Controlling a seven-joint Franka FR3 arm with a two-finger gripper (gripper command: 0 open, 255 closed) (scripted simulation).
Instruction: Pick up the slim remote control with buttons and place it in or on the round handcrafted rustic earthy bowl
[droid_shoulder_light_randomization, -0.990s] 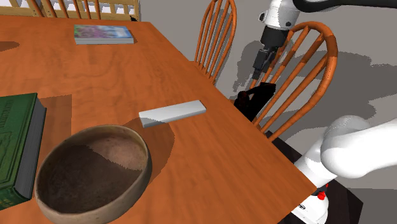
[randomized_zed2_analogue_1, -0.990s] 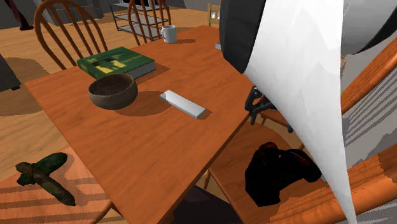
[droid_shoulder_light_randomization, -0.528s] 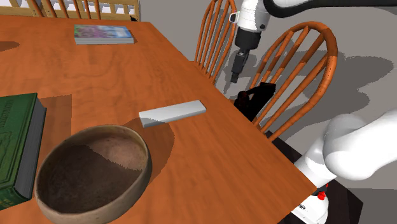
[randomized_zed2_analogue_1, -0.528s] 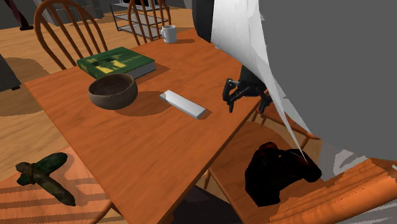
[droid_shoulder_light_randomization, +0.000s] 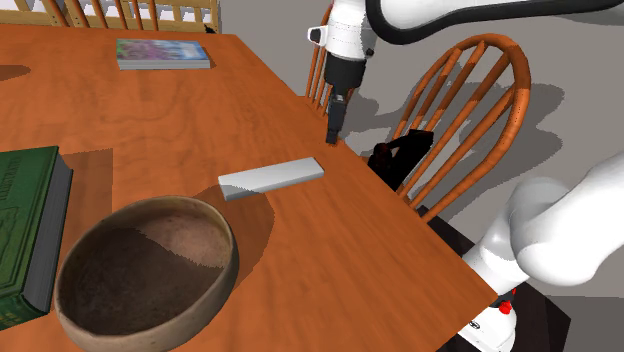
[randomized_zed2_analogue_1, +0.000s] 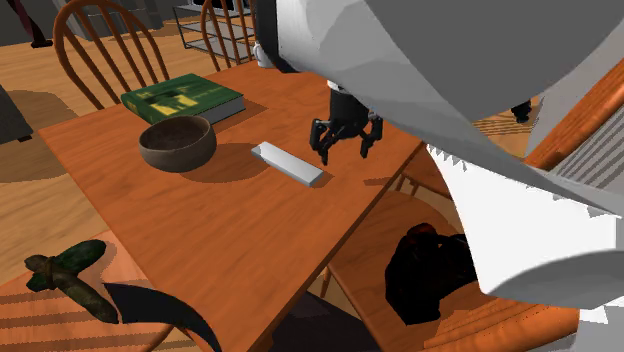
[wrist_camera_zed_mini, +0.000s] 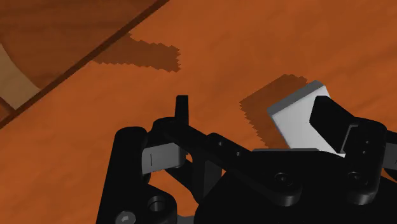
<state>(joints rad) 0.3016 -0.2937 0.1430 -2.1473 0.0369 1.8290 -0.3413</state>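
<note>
- Shoulder view: a slim pale grey remote (droid_shoulder_light_randomization: 271, 179) lies flat on an orange-brown wooden worktop (droid_shoulder_light_randomization: 200, 110), near the edge on this view's right.
- A round brown bowl (droid_shoulder_light_randomization: 140, 275) stands near the remote, toward the lower left, apart from it and empty.
- A green book (droid_shoulder_light_randomization: 25, 220) lies just beside the bowl on the left; another book (droid_shoulder_light_randomization: 162, 53) lies well apart at the far end.
- The white arm (droid_shoulder_light_randomization: 345, 40) reaches down over the worktop's edge; the black jaws hang above the wood, near the remote's far end. A wooden chair (droid_shoulder_light_randomization: 470, 110) stands beyond the edge.
- Second exterior view: the jaws stand wide apart, pointing down, holding nothing, above the worktop just to the right of the remote (randomized_zed2_analogue_1: 288, 163).
- The bowl (randomized_zed2_analogue_1: 177, 143) is to the remote's left, the green book (randomized_zed2_analogue_1: 182, 97) behind it, and a white mug (randomized_zed2_analogue_1: 265, 53) farther back.
- Wrist view: the two black fingers (wrist_camera_zed_mini: 182, 111) are well separated; the remote's pale end (wrist_camera_zed_mini: 289, 118) lies on the wood below, partly hidden behind one of them, not clasped.
</note>
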